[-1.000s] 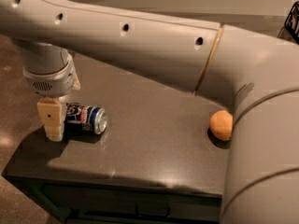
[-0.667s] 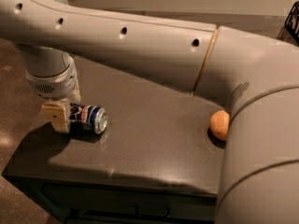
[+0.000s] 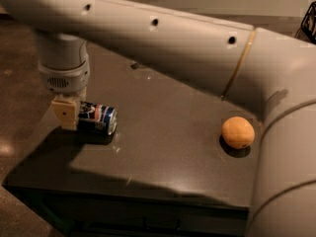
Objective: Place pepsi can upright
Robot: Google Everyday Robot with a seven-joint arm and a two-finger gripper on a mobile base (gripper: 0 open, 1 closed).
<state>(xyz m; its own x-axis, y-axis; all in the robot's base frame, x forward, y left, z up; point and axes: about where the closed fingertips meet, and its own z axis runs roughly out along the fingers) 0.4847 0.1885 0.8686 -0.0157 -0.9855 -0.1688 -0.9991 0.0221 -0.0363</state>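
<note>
The pepsi can (image 3: 98, 119), dark blue with a white-red-blue logo and silver ends, lies on its side near the left end of the dark table (image 3: 163, 147). My gripper (image 3: 74, 120) hangs down from the arm's wrist over the can's left end. It is shut on the can. One tan finger (image 3: 65, 114) shows in front of the can and the other is hidden behind it. The can sits just above its own shadow, its long axis level.
An orange (image 3: 238, 132) rests on the table at the right, close to my arm's large lower link (image 3: 286, 157). The table's front edge (image 3: 128, 196) drops to a dark drawer front, its left edge to a brown floor (image 3: 17, 98).
The gripper closed on the can's left end. The gripper and the can have both shifted slightly up and to the right.
</note>
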